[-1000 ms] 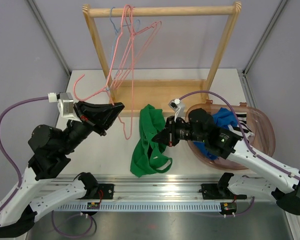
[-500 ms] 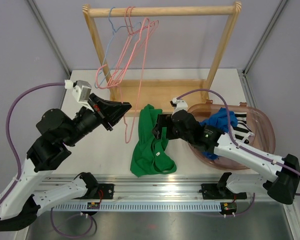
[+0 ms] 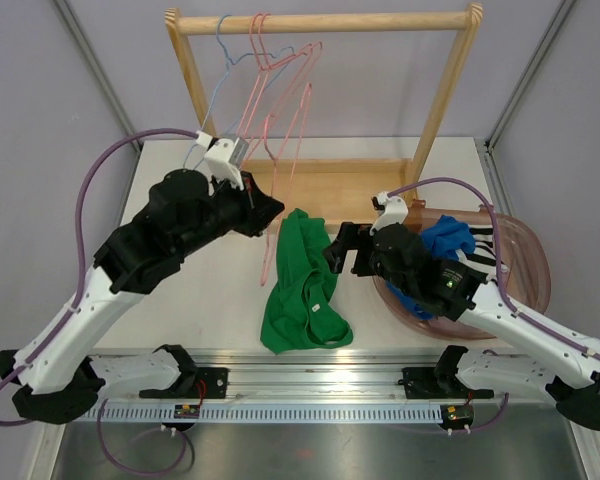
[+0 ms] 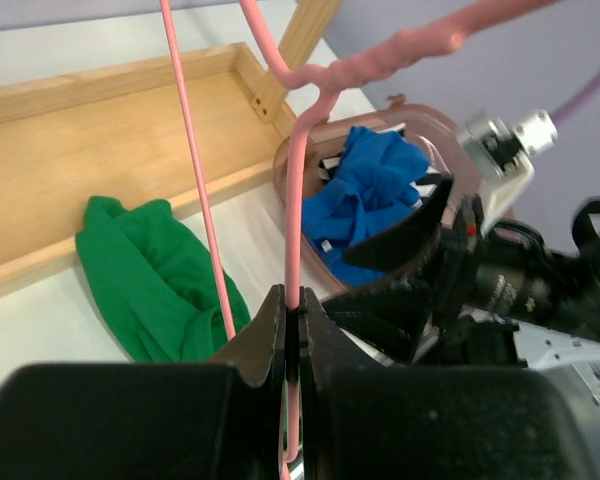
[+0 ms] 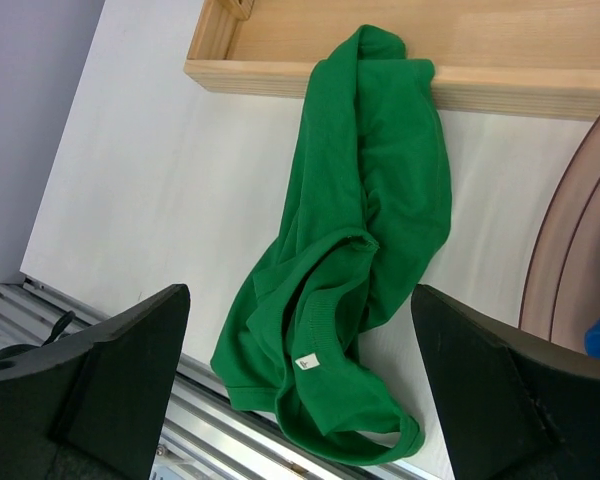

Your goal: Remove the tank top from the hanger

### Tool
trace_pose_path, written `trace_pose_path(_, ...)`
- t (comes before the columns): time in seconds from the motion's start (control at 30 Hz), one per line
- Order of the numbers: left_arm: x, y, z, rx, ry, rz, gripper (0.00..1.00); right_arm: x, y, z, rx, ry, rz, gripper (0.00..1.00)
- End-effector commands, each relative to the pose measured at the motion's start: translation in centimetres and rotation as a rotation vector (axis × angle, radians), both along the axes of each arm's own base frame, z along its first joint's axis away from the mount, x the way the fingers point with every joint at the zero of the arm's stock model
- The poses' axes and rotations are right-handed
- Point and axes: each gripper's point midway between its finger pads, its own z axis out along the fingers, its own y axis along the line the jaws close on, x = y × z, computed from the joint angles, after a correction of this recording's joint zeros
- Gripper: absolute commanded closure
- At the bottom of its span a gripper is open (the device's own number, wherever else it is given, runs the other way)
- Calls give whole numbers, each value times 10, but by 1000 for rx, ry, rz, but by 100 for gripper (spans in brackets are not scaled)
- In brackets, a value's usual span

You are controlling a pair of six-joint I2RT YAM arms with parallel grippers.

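The green tank top (image 3: pixel 305 290) lies crumpled on the white table, free of the hanger, its upper end against the wooden base of the rack. The right wrist view shows it (image 5: pixel 365 230) directly below my right gripper (image 5: pixel 298 300), which is open and empty, just right of the cloth (image 3: pixel 342 250). My left gripper (image 3: pixel 268 212) is shut on the thin pink wire hanger (image 3: pixel 268 262), whose hook is not yet on the rail. In the left wrist view the jaws (image 4: pixel 293 305) pinch the pink wire (image 4: pixel 296 200) tightly.
A wooden rack with top rail (image 3: pixel 360 20) and base tray (image 3: pixel 330 185) stands at the back, with other pink hangers and a blue hanger (image 3: pixel 220 40) on the rail. A brown basket (image 3: pixel 525 265) holding blue cloth (image 3: pixel 445 238) sits at the right.
My right gripper opened, let go of the tank top and drew back to the right. My left arm swung down and toward the rack, carrying the pink hanger.
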Motion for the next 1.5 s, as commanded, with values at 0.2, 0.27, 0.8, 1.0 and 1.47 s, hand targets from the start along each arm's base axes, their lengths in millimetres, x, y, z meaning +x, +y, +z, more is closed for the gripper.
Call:
trace_pose_path(0.2,65,-9,46,63,20,69,100,-5,-8,2,-13,-11,-5,0)
trace_pose_path(0.27,85,-19,38,87,66,51,100,-6,-11,6,-3,-20,-8,1)
trace_pose_path(0.8,180,-36,78,-116,32,42,100,-16,-32,4,-16,-35,-22,0)
trace_pose_path(1.0,186,-42,71,-115,33,26,100,-17,-36,-3,-41,-33,-24,1)
trace_pose_path(1.47,222,-33,66,-145,32,148,100,-20,-27,-13,-24,-6,6,0)
